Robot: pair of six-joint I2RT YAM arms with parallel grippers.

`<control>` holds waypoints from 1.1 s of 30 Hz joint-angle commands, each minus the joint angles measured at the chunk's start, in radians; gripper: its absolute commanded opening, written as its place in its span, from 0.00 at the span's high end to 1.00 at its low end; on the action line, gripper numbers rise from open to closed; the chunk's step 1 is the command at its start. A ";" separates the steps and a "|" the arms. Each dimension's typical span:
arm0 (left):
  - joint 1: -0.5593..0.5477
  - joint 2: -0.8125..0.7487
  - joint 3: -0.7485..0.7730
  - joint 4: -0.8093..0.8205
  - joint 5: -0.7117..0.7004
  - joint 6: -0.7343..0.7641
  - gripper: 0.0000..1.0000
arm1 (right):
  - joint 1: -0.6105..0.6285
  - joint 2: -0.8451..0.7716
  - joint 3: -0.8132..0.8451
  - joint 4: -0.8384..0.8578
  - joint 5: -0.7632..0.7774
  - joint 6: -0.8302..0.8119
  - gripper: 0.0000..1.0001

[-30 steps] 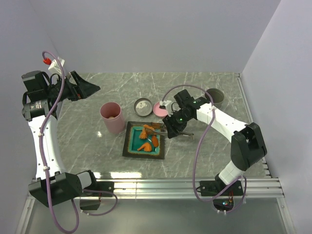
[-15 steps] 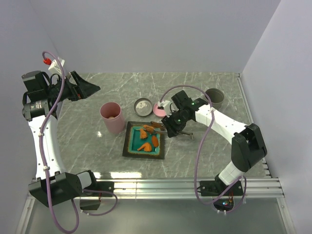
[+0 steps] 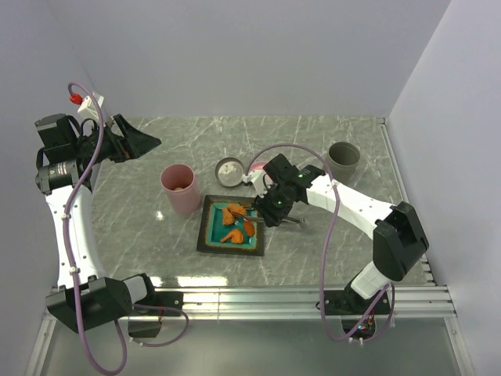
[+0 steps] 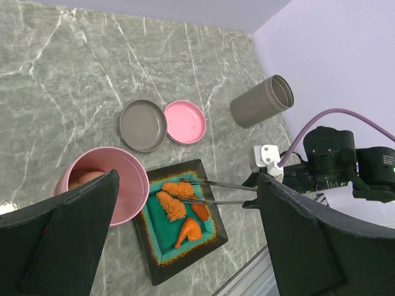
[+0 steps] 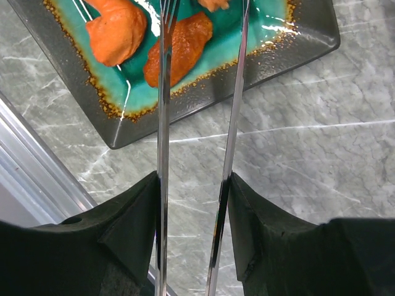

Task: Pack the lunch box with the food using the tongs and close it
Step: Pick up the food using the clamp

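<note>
My right gripper [image 3: 270, 207] [image 5: 192, 185] is shut on the silver tongs [image 3: 252, 210] [image 4: 225, 185] [image 5: 163, 123], one slim arm against each finger. The tong tips reach over the teal plate [image 3: 205, 235] [image 4: 157, 256] [image 5: 216, 80], on either side of an orange-brown fried piece [image 4: 180, 188]. Several fried pieces of food [image 3: 235, 223] [image 5: 179, 46] lie on the plate. The pink lunch box [image 3: 180, 192] [image 4: 133, 185] stands open left of the plate with a pale ball [image 4: 86, 179] inside. Its pink lid [image 4: 185, 121] lies behind the plate. My left gripper [image 3: 149, 142] [image 4: 187, 176] hangs open, high at the left.
A grey round dish [image 3: 229, 170] [image 4: 143, 125] lies next to the pink lid. A grey cup [image 3: 344, 157] [image 4: 262, 102] stands at the back right. The metal rail [image 3: 297, 298] runs along the table's near edge.
My right arm has turned a little with the tongs, whose tips are still over the plate. The arm now covers the pink lid in the top view. The left arm has not moved.
</note>
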 commanded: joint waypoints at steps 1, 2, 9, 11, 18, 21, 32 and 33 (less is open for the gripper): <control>0.004 -0.030 0.010 0.020 0.025 0.004 0.01 | 0.017 0.002 0.011 0.024 0.040 0.004 0.47; 0.006 -0.031 0.012 0.019 0.025 0.005 0.01 | 0.018 0.004 0.013 0.024 0.044 0.006 0.48; 0.005 -0.027 0.012 0.023 0.030 0.002 0.01 | 0.018 0.005 0.028 0.017 0.066 0.009 0.54; 0.002 -0.027 0.013 0.023 0.031 0.001 0.01 | 0.018 -0.001 0.034 0.008 0.060 0.004 0.57; 0.002 -0.027 0.026 0.009 0.038 0.010 0.01 | 0.015 -0.076 0.076 -0.058 -0.028 -0.002 0.64; 0.004 -0.023 0.024 0.011 0.041 0.007 0.01 | 0.003 -0.111 0.091 -0.075 -0.049 -0.004 0.64; 0.004 -0.019 0.032 0.005 0.044 0.011 0.01 | -0.159 -0.280 0.148 -0.136 -0.123 -0.020 0.66; 0.004 -0.019 0.032 0.003 0.045 0.014 0.01 | -0.181 -0.292 0.155 -0.143 -0.124 -0.031 0.66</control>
